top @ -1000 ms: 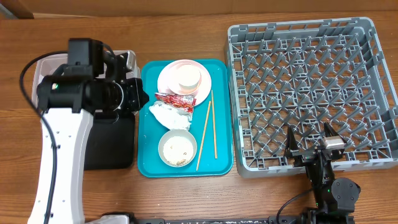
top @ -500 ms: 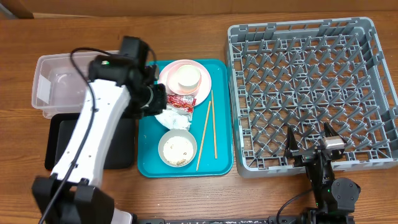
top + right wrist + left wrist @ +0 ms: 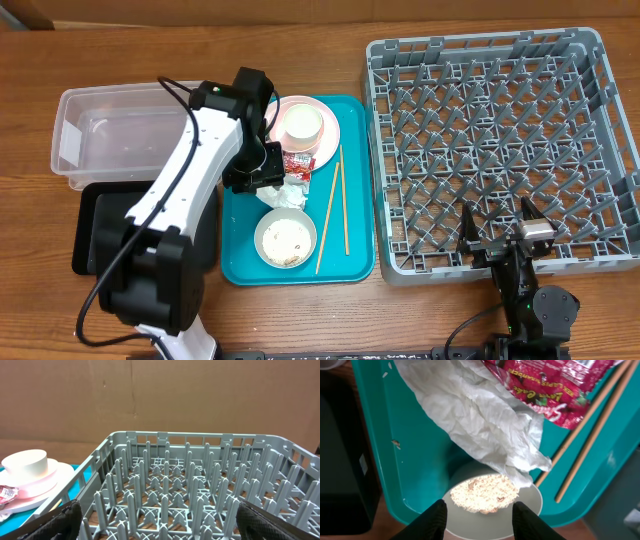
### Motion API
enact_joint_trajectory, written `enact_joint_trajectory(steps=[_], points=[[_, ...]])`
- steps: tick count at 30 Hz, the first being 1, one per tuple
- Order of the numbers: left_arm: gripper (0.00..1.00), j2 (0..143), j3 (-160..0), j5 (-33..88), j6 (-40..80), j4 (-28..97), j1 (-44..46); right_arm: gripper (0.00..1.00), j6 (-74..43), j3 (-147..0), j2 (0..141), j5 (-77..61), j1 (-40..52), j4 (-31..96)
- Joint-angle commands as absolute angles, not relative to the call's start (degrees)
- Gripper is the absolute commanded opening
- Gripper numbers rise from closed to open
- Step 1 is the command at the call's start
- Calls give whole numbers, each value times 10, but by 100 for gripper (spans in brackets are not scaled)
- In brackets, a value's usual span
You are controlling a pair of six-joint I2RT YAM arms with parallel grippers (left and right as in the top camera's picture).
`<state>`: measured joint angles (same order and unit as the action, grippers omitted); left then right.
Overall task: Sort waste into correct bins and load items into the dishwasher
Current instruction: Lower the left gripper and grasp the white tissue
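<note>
Over the teal tray point(image 3: 420, 455), left fingers point(image 3: 434, 519) gape empty near an illegibly lettered red wrapper point(image 3: 545, 385).

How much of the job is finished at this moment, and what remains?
Nothing looks done: the dish rack, clear tub and black tray show nothing inside. In hand: the open left gripper hovers over the crumpled napkin. Left: napkin, snack wrapper, rice scraps in the bowl, then pink plate, cup, chopsticks, all on the teal tray.
</note>
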<state>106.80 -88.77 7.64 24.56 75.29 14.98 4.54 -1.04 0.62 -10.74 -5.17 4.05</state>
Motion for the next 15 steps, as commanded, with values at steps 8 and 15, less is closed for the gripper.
enact_joint_trajectory(steps=[8, 15], points=[[45, 1124, -885, 71, 271, 745, 152, 100, 48, -4, 2, -112, -49, 37], [49, 1147, -885, 70, 275, 732, 154, 100, 48, -4, 2, -112, -49, 37]])
